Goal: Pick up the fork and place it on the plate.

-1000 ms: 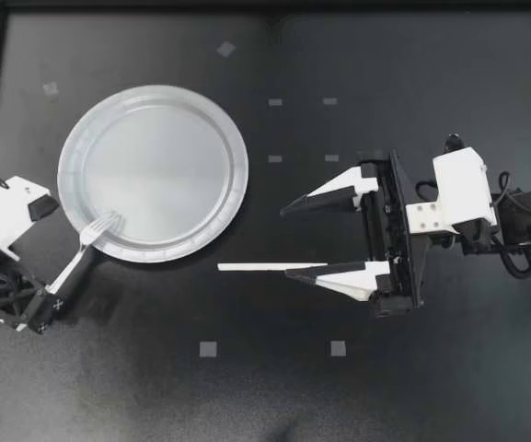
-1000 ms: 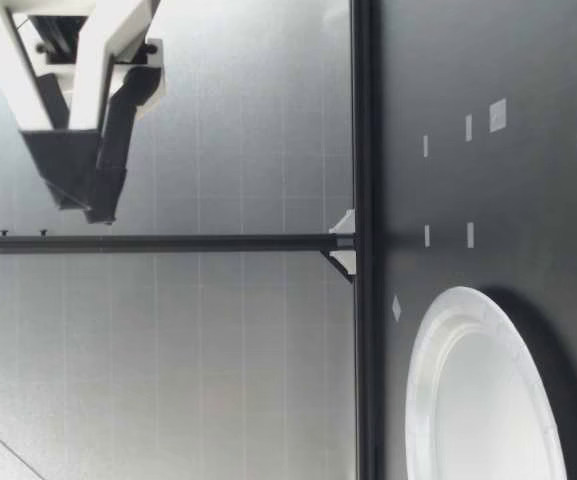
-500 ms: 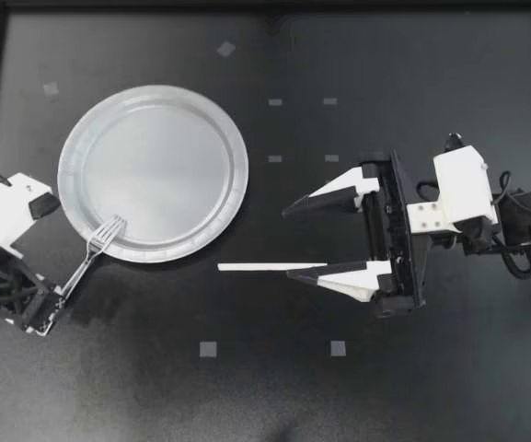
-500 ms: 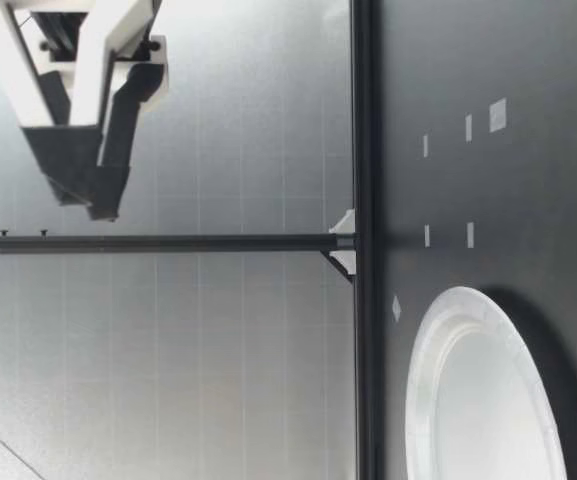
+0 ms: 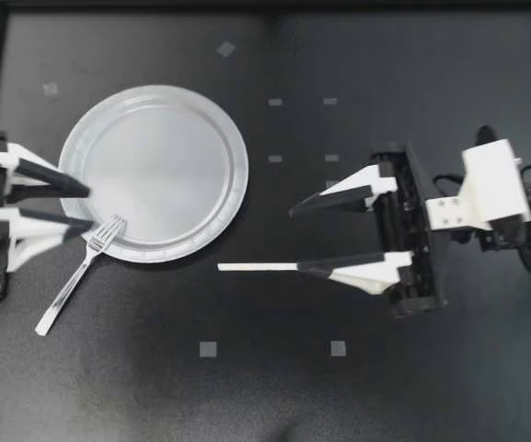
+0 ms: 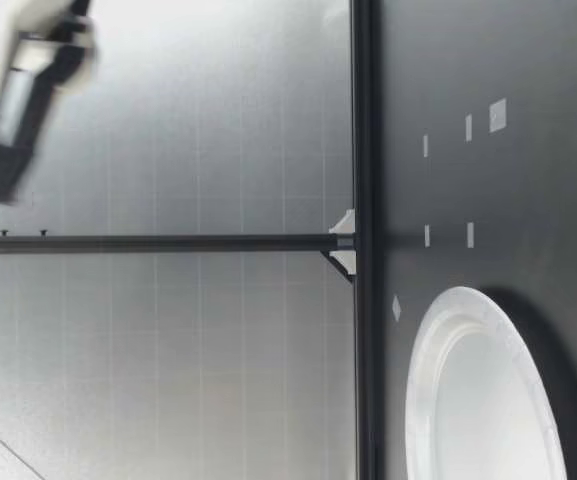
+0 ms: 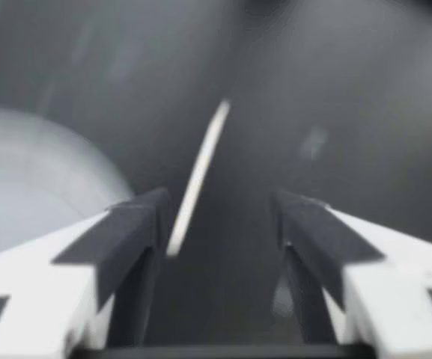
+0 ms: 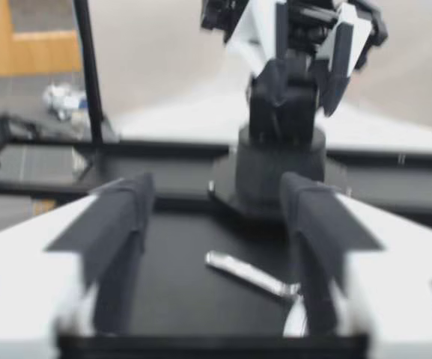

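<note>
Top view: left tool part open, empty, near fork

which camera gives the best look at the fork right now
The top view: the whole fork shows there, its tines resting on the rim of the plate and its handle lying off it. The right wrist view catches only part of it, blurred. The low and left wrist views do not show it.
</note>
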You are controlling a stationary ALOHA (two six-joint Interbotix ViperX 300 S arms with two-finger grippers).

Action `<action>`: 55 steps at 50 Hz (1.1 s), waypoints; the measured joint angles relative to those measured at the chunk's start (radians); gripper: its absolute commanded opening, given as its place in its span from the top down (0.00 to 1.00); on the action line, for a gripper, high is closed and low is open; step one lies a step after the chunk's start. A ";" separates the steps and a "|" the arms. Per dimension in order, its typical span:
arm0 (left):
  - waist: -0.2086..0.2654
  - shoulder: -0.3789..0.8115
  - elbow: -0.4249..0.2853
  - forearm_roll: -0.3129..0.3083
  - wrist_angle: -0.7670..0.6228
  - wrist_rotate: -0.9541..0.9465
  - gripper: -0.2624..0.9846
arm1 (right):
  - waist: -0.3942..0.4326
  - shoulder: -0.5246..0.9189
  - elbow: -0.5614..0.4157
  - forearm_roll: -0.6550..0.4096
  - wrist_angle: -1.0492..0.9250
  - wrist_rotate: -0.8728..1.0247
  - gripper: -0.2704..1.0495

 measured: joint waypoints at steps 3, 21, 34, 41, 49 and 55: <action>0.000 0.041 0.009 0.052 -0.115 0.000 0.35 | 0.000 -0.035 -0.003 -0.015 0.000 0.000 0.48; 0.080 0.322 0.006 0.118 -0.686 0.149 0.37 | 0.012 -0.041 0.012 -0.021 0.063 0.081 0.61; 0.094 0.495 0.006 0.023 -0.759 0.330 0.37 | 0.049 0.002 0.028 -0.021 0.064 0.138 0.61; 0.150 0.515 0.029 -0.081 -0.782 0.359 0.37 | 0.049 0.002 0.040 -0.021 0.064 0.115 0.61; 0.167 0.514 0.052 -0.103 -0.861 0.360 0.38 | 0.049 0.003 0.049 -0.021 0.064 0.078 0.61; 0.167 0.514 0.052 -0.104 -0.885 0.364 0.39 | 0.049 0.002 0.049 -0.021 0.063 0.054 0.61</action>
